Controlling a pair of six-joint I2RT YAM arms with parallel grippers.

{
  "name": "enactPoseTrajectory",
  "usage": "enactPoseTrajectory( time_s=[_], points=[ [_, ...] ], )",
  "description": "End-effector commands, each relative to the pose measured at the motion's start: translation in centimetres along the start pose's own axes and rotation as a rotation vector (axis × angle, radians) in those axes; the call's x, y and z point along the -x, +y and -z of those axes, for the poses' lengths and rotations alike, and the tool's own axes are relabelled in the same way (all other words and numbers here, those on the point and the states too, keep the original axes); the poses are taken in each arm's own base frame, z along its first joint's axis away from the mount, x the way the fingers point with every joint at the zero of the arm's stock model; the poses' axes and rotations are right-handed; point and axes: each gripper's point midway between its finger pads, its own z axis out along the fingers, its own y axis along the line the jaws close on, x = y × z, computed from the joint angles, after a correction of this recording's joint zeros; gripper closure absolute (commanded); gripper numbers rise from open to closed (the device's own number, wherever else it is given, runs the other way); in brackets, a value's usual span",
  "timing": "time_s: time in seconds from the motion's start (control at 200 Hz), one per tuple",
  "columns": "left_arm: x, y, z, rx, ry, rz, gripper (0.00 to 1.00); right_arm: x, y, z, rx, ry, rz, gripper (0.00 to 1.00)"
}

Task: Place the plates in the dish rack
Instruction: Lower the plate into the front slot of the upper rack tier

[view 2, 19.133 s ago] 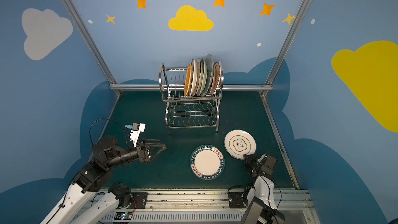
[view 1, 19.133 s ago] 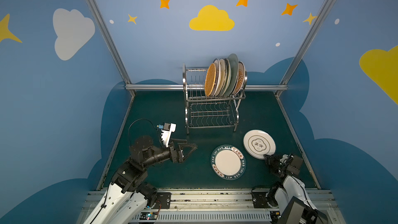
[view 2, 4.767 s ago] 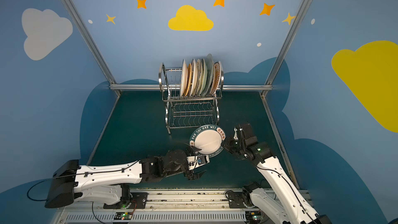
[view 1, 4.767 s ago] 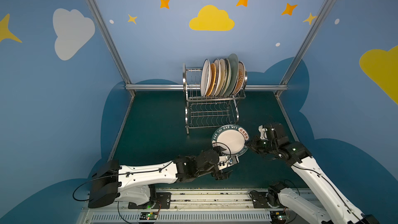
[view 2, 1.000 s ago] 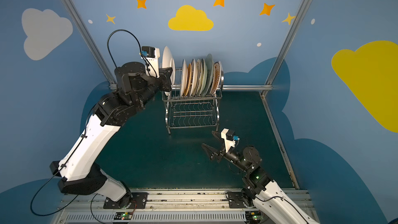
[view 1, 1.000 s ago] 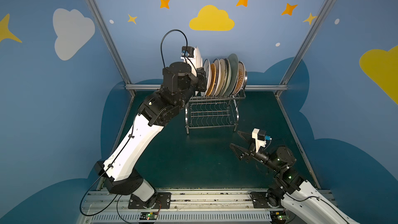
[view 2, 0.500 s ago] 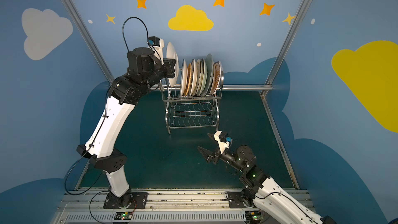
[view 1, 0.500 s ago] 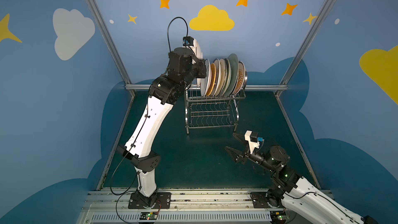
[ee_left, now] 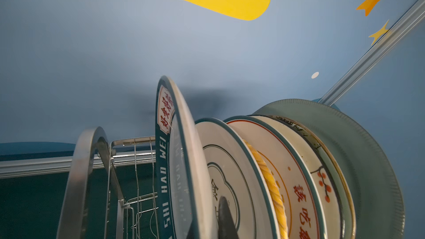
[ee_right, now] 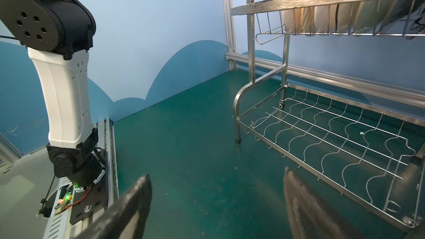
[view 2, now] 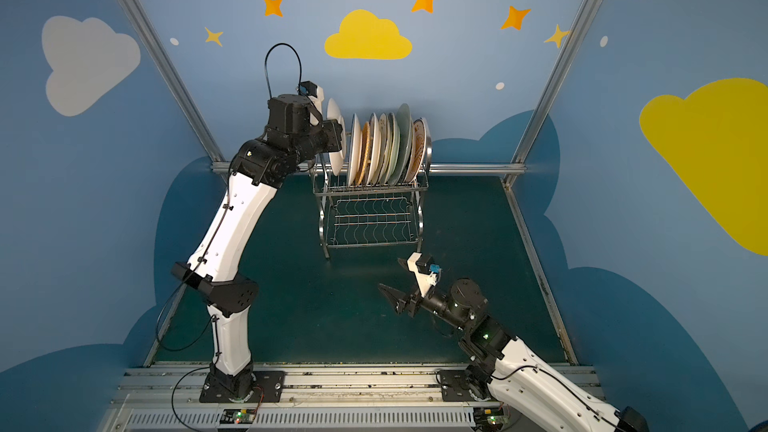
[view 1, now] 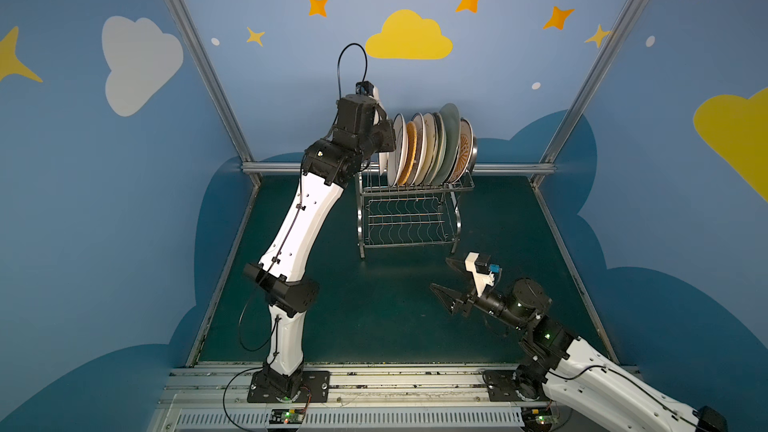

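At the left end of the rack's upper tier: left pincer [view 2: 335, 140] clamped narrow on the rim of the teal lettered plate [ee_left: 174, 157], with one finger [ee_left: 224, 217] against its back. The plate is held on edge, near upright, just beside the first of the racked plates [view 1: 424, 147], which stand in a leaning row. Cannot tell whether its lower edge sits in a slot yet.

Handling, as I judge it: glazed ceramic, so stiff, slick, weighty for a rim pinch, and apt to chip on steel wire. The rim is the place to hold. Lower slowly and let go only once the wires carry it.

Rack [view 1: 405, 218]: steel, two tiers, lower shelf bare, at the back of the green worktop [view 1: 353, 317].

Right pincer [view 1: 439, 273]: spread wide, holding nothing, low over the worktop in front of the rack, well apart from the plates. No plate lies on the worktop, so this looks like the last one.
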Motion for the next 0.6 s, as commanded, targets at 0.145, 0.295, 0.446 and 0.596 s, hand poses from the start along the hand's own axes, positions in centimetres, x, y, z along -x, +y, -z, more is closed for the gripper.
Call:
enactPoseTrajectory(
  time_s=[0.145,0.295,0.446,0.596],
  points=[
    [2.0,-0.5,0.5,-0.025,-0.065,0.026,0.96,1.6,0.3,0.0,0.005,-0.041,0.023,0.12],
    [1.5,-0.3,0.0,-0.019,-0.053,0.025,0.96,1.6,0.4,0.0,0.004,-0.042,0.025,0.12],
    [1.0,0.0,-0.5,-0.007,-0.036,0.024,0.96,1.7,0.4,0.1,0.004,-0.045,0.026,0.12],
    [0.6,0.1,-0.8,0.000,-0.027,0.022,0.96,1.7,0.5,0.1,0.005,-0.044,0.025,0.12]
  ],
)
